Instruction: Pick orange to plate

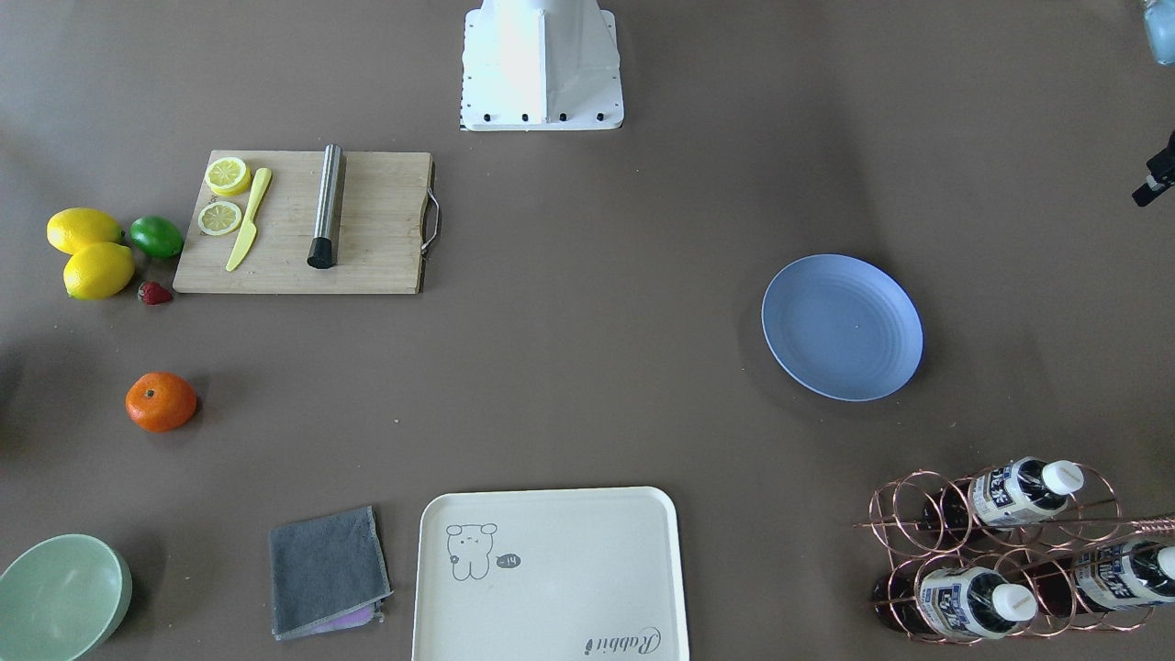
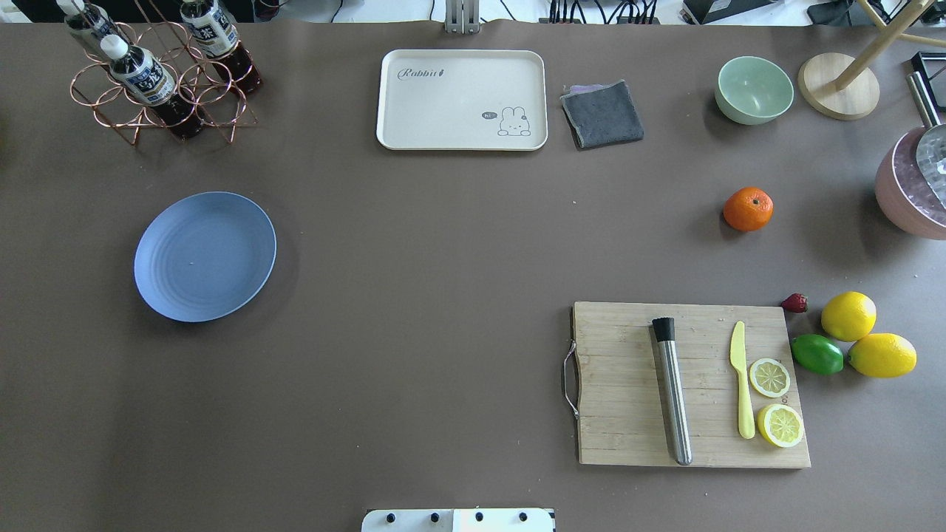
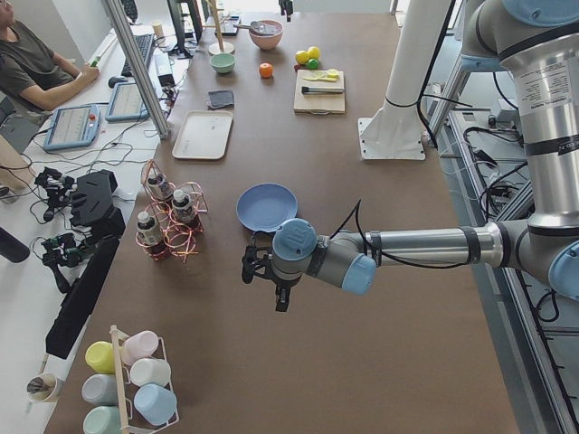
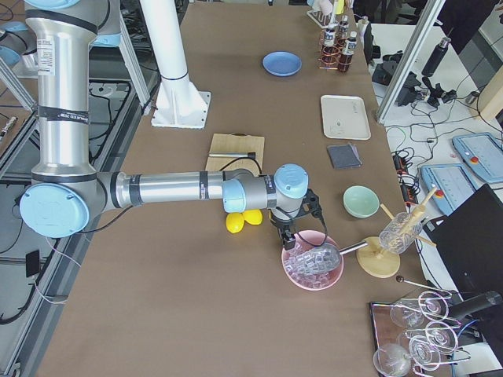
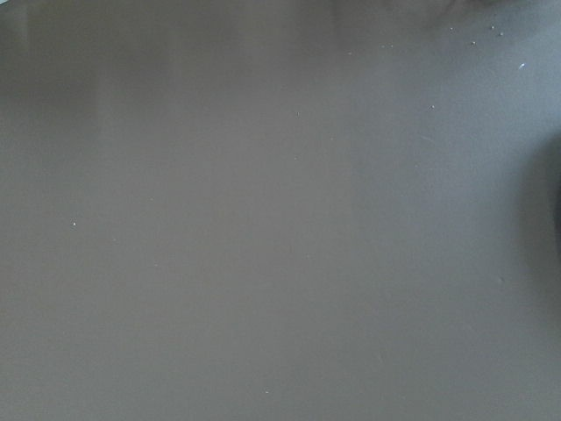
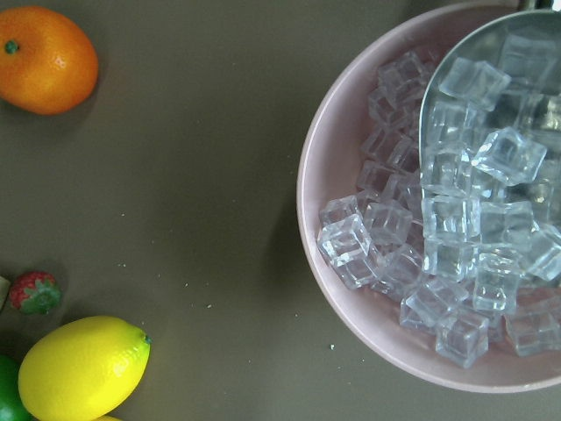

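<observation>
Task not begun, as far as the views show. The orange (image 2: 748,209) sits alone on the bare brown worktop (image 2: 443,295) on the robot's right half, between the pale green bowl (image 2: 754,89) and the cutting board (image 2: 691,384), with nothing touching it. The plate (image 2: 205,256) lies well apart on the robot's left half, near the bottle rack (image 2: 159,89), and nothing is on it. The right gripper (image 4: 288,236) hangs above the worktop just beside the pink bowl (image 4: 313,269) of ice cubes (image 6: 456,219). Its wrist view catches the orange at the upper left corner, a lemon (image 6: 83,367) and a strawberry (image 6: 33,292) at the lower left, so the fruit is near but not under the gripper. The left gripper (image 3: 257,265) hovers over bare worktop near the plate's edge, and its wrist view shows only brown surface. Both grippers appear only in the side views, and both stand wide open; neither appears to carry anything. Everything is left to do: reach the orange, close on it, lift, carry it across the worktop and set it on the plate. My read is that the right arm is better placed for the pick, while the plate lies on the left arm's side, so the carry looks long.
</observation>
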`<state>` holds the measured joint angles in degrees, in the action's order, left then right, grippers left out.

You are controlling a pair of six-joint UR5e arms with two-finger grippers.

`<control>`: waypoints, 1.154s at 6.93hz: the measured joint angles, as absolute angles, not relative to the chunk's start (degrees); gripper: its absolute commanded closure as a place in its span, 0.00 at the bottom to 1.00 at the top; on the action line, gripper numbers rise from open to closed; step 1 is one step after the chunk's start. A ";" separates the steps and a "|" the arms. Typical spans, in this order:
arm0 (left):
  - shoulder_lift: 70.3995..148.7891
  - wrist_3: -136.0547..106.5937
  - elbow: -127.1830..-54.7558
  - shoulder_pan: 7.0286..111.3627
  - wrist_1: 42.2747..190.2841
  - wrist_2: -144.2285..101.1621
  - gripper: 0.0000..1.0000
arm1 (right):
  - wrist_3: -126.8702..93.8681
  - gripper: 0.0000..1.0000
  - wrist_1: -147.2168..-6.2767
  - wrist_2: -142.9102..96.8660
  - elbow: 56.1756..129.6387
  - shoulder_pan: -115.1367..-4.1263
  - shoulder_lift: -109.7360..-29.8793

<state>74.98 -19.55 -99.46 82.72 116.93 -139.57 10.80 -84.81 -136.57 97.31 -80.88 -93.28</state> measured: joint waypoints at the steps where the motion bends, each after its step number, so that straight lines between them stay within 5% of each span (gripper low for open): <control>1: 75.32 -23.78 -99.53 80.53 118.98 -139.41 0.03 | 10.72 0.00 -83.47 -136.66 97.19 -80.49 -93.49; 8: 90.49 -47.66 -95.93 58.92 122.12 -130.61 0.07 | 10.66 0.00 -80.73 -136.58 97.22 -80.24 -94.71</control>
<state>90.49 -47.66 -95.93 58.92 122.12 -130.61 10.66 -80.73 -136.58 97.22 -80.24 -94.71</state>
